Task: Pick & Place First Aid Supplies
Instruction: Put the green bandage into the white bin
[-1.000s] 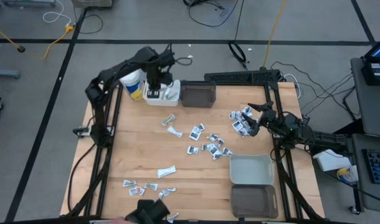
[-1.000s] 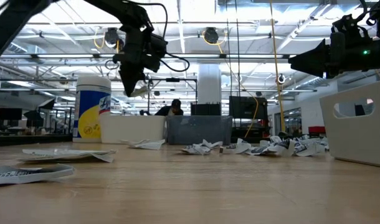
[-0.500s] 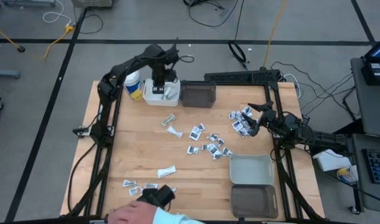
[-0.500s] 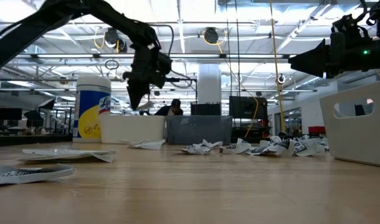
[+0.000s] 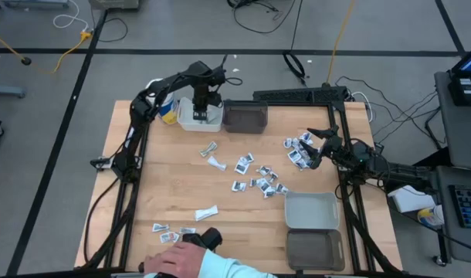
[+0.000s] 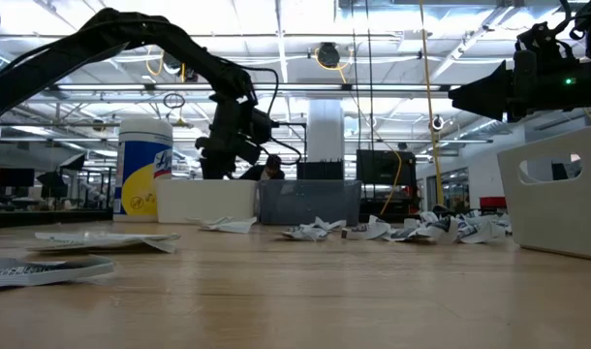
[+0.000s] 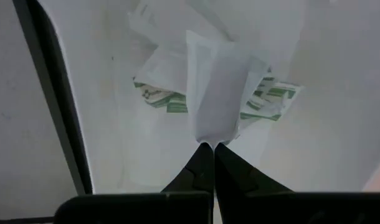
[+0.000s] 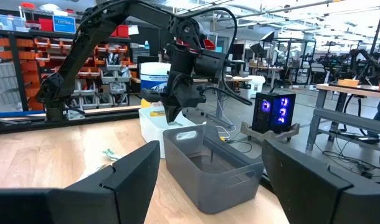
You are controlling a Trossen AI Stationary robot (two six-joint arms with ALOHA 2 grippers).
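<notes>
My left gripper [image 5: 205,100] points down into the white bin [image 5: 197,117] at the table's far left and is shut on a white sachet [image 7: 215,93]. Packets with green print [image 7: 168,102] lie in the bin below it. More first aid supplies [image 5: 255,176] lie scattered on the middle of the table. Another heap of them [image 5: 297,150] lies right before my right gripper [image 5: 316,147]. That gripper rests level at the right edge, open and holding nothing, its fingers [image 8: 124,174] wide apart. My left gripper pinches the white sachet by one narrow end [image 7: 206,134] between its two fingertips. The fingers come from above, pointing down. The sachet hangs below them inside the white bin; whether its lower end touches the packets underneath, I cannot tell.
A dark grey bin [image 5: 245,117] stands right of the white one, and a canister with a yellow band [image 5: 166,108] stands left of it. A white bin [image 5: 311,210] and a dark bin [image 5: 315,249] sit near right. A person's hand [image 5: 181,262] reaches over the near edge.
My left gripper has sunk from above the white bin's rim down into the bin, drifting toward the dark grey bin, still shut on the sachet. A person's hand has come farther over the table's near edge.
</notes>
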